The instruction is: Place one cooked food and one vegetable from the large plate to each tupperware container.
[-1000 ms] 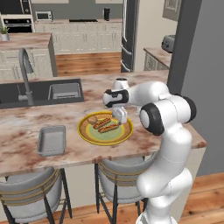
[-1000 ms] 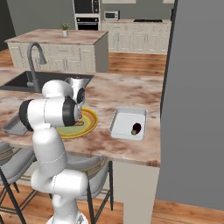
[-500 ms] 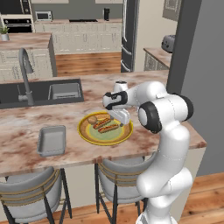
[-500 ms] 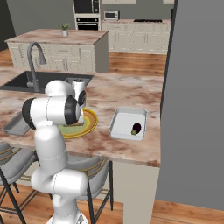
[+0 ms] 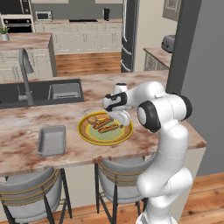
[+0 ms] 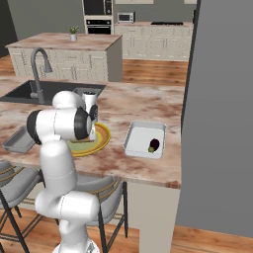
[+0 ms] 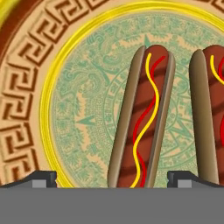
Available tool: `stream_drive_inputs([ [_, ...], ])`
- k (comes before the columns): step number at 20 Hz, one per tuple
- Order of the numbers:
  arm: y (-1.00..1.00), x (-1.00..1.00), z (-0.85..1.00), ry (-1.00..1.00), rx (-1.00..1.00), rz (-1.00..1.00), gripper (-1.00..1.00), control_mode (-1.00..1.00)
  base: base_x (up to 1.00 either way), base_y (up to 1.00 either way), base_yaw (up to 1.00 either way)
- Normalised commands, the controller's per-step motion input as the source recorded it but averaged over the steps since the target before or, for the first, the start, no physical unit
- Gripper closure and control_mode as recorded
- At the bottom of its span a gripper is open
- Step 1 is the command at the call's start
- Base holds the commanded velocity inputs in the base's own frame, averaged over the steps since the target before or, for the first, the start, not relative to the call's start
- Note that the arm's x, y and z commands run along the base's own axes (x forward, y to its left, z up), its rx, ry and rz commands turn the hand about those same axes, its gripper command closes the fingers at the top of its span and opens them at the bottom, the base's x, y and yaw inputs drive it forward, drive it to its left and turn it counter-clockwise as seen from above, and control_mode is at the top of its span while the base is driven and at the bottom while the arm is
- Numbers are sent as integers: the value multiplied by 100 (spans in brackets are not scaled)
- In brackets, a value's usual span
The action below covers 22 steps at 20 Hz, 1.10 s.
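The large plate (image 5: 85, 133), yellow-rimmed with a pale green centre, lies on the counter. It holds two hot dogs (image 5: 101, 123) (image 5: 110, 128) and a small tan ball of vegetable (image 5: 92, 119). My gripper (image 5: 120, 119) hangs low over the plate's right half and is open. In the hand view one hot dog (image 7: 142, 127) lies between the fingertips (image 7: 41, 177), with the other hot dog (image 7: 212, 113) to its right. The grey tupperware container (image 5: 51, 140) sits empty left of the plate. The whitish container (image 6: 145, 139) holds the dark purple vegetable (image 6: 154, 145).
A dark sink (image 5: 41, 92) with a tall faucet (image 5: 25, 72) lies behind the grey tray. A grey wall column (image 5: 205, 65) stands at the counter's right end. Stools (image 5: 30, 192) stand under the counter's front edge.
The hand has come down closer to the plate, over the hot dogs. Its jaws stay open, and nothing on the counter has moved.
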Motion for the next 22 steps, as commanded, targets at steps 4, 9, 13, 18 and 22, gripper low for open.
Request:
stream_drive_inputs([
  [4,0,7,-13,0,0,0,-100,-100,0,0,0],
  [9,17,9,-18,0,-2,0,-100,-100,0,0,0],
  [13,11,8,-2,0,0,0,-100,-100,0,0,0],
  [18,1,0,-3,0,0,0,-100,-100,0,0,0],
  [22,0,0,-9,0,0,0,-100,-100,0,0,0],
])
